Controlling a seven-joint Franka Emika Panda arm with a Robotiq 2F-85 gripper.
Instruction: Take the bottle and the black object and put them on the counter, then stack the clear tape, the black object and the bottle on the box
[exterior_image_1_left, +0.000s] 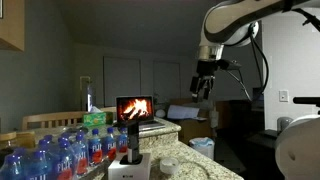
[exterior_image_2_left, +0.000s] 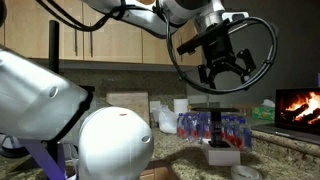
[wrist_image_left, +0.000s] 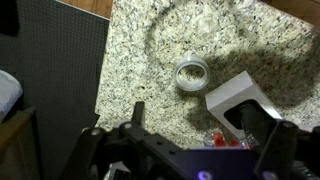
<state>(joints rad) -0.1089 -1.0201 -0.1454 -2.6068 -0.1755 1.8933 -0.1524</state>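
Observation:
The white box (exterior_image_1_left: 128, 167) stands on the granite counter, also in an exterior view (exterior_image_2_left: 222, 156) and in the wrist view (wrist_image_left: 238, 95). The slim dark bottle (exterior_image_1_left: 132, 134) stands upright on top of it. In the wrist view it is a dark shape (wrist_image_left: 250, 120) partly hidden by a finger. I cannot tell the black object apart from the bottle. The clear tape (wrist_image_left: 191, 73) lies flat on the counter beside the box, also in both exterior views (exterior_image_1_left: 168, 165) (exterior_image_2_left: 245, 173). My gripper (exterior_image_2_left: 222, 70) (exterior_image_1_left: 204, 87) (wrist_image_left: 200, 125) hangs high above them, open and empty.
Several water bottles with red and blue labels (exterior_image_1_left: 60, 150) (exterior_image_2_left: 212, 125) stand packed next to the box. A laptop showing a fire (exterior_image_1_left: 135, 108) sits behind. The counter edge drops to dark flooring (wrist_image_left: 60, 80) on the wrist view's left. Wooden cabinets (exterior_image_2_left: 90, 35) hang above.

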